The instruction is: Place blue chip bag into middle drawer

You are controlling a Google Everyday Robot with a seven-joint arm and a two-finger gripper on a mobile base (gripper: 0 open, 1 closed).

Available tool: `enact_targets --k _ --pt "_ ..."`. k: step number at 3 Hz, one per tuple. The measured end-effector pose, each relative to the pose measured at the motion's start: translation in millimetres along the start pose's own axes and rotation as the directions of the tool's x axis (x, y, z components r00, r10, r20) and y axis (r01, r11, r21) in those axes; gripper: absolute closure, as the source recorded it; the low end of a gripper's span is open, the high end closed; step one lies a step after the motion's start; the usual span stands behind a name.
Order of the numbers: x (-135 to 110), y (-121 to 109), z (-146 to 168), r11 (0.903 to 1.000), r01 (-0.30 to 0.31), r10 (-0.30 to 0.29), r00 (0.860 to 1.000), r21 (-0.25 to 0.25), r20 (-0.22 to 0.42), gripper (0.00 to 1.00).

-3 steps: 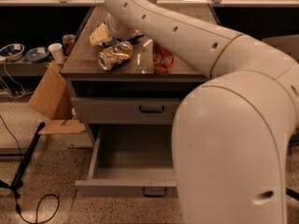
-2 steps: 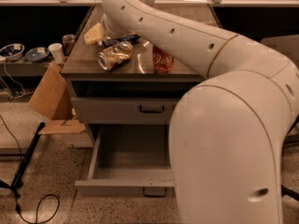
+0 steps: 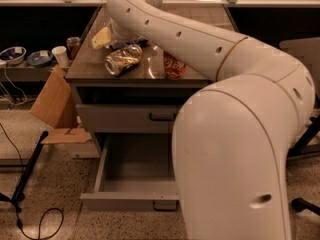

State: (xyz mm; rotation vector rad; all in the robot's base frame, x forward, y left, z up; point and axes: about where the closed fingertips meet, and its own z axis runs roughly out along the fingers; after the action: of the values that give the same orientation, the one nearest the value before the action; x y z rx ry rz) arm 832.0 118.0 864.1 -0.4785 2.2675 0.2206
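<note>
The hand (image 3: 119, 34) hung low over the tabletop (image 3: 87, 70), at twelve o'clock from the crushed golden can (image 3: 123, 60). The arm hid most of it, but it was open. The blue chip bag (image 3: 121, 45) lay just beneath it, and the middle drawer (image 3: 130, 202) stood open at six o'clock.
</note>
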Motion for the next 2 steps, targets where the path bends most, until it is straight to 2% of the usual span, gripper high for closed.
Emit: enact_targets --k 2 --pt "-5.2 -16.5 4.7 0.9973 0.0 0.001 1.0 0.073 -0.015 0.0"
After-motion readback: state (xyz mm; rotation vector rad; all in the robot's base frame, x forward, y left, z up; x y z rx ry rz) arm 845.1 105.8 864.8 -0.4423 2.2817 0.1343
